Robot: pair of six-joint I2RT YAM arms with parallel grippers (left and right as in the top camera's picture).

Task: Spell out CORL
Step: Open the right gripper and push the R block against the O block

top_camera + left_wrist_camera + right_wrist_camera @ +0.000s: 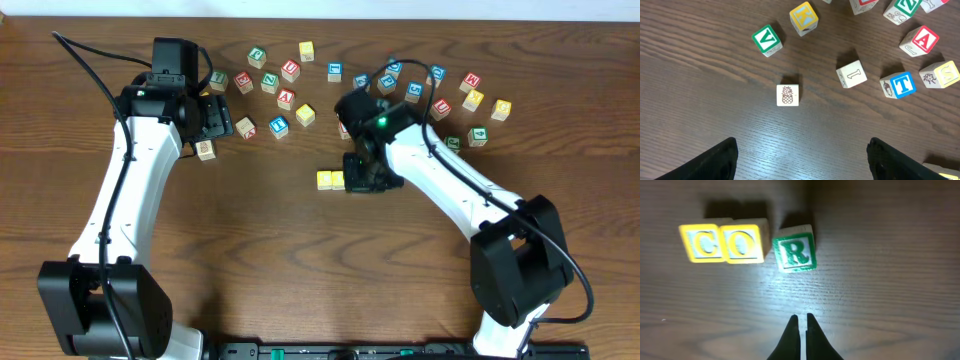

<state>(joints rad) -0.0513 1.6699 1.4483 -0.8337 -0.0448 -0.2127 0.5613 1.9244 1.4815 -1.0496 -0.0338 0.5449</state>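
C (699, 242), O (742, 243), R (795, 252) laid, R skewed. Right gripper (802, 317) pressed together, empty; left gripper (802, 160) spread. You fetch L next; unlocated.

A small wooden cube with a yellow-framed top face showing the letter C (702, 243) and a matching yellow-topped wooden cube showing O (742, 243) lie flat on the dark wood table, side by side and touching, with both letters upright in the right wrist view. Just beside the O, on its right, lies a white wooden cube with a green border and green R (795, 250). It is twisted slightly out of line with the pair and sits a little lower in that view.
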